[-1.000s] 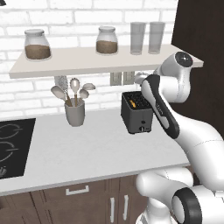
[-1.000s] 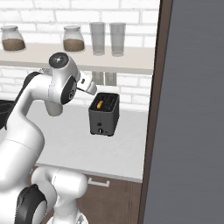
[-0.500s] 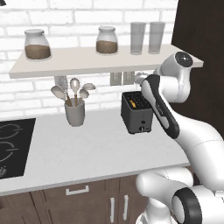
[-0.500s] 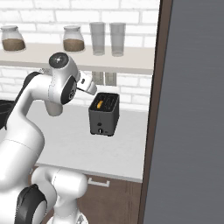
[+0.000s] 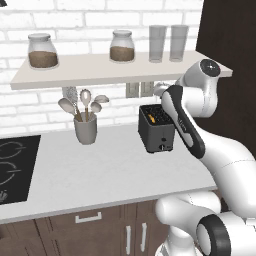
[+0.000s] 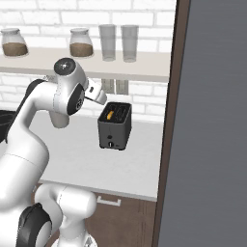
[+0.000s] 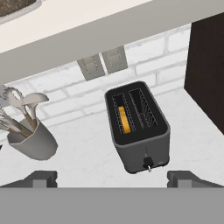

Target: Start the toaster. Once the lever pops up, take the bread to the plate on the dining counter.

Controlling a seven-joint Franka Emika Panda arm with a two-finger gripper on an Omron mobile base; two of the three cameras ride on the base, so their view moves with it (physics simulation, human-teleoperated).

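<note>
Toaster (image 7: 139, 129) stands on the white surface (image 7: 87, 162) near the brick wall, bread (image 7: 124, 119) down in its left slot. Gripper (image 7: 112, 177) above and in front of it, jaws wide, holding nothing. Utensil cup (image 7: 33, 140) well left.

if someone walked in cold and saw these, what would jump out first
Likely the big white robot arm, bent over the pale worktop with its open gripper above and in front of the dark toaster. Next, the orange slice of bread sitting down in one toaster slot. After that, the grey cup of utensils beside the toaster and the jars on the shelf above.
</note>
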